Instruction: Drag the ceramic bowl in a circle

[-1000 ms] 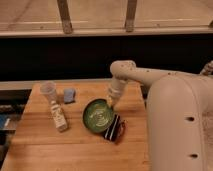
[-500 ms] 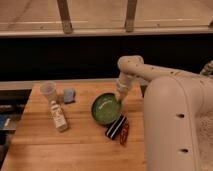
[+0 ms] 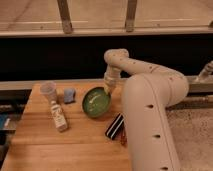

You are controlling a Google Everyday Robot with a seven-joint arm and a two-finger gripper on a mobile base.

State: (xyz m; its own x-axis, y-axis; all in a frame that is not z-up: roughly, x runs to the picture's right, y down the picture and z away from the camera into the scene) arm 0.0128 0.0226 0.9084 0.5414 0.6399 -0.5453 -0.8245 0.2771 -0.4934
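The ceramic bowl (image 3: 96,102) is round, glossy green with a darker rim, and is held tilted over the wooden table (image 3: 45,145) right of centre. My gripper (image 3: 107,89) reaches down from the white arm and holds the bowl's upper right rim.
A clear plastic cup (image 3: 48,91) and a small blue object (image 3: 69,94) stand at the table's back left. A white bottle (image 3: 59,117) lies left of the bowl. A dark striped packet (image 3: 115,126) lies in front of the bowl near the right edge. The arm's white body (image 3: 150,120) fills the right.
The bowl has moved toward the back of the table with the gripper, away from the dark packet. The arm's wrist has swung back and slightly left.
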